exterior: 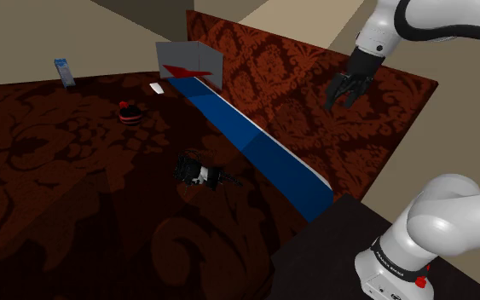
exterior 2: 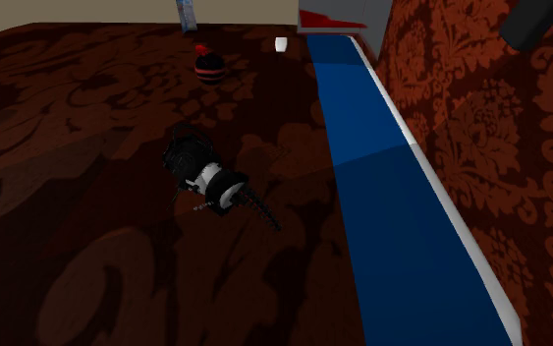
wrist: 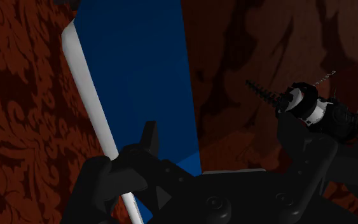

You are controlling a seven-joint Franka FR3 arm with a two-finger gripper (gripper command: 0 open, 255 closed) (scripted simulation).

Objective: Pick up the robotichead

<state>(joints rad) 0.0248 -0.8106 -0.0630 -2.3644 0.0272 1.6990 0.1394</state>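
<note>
Fingers (wrist: 149, 141) spread and empty above blue ledge (exterior: 272, 153), robotichead (exterior: 199, 172) on dark red patterned floor (exterior: 59, 187), matching wall (exterior: 315, 94)

dim, low-key lighting in all three views. the dark red patterned tabletop (exterior: 76, 196) reads nearly black and its pattern stays faint. in the shoulder view a broad, soft-edged darker band crosses it beside the robotic head (exterior: 200, 172). the white arm (exterior: 451, 222) and the pale walls (exterior: 25, 34) are the brightest areas there, and the arm's shells shade smoothly from light upper sides to grey undersides. the blue strip (exterior 2: 382, 177) shows a step in tone along its length. its white edge (wrist: 88, 95) stands out as the lightest line in the wrist view. in the second exterior view the robotic head lies in a patch of deep shadow.
</note>
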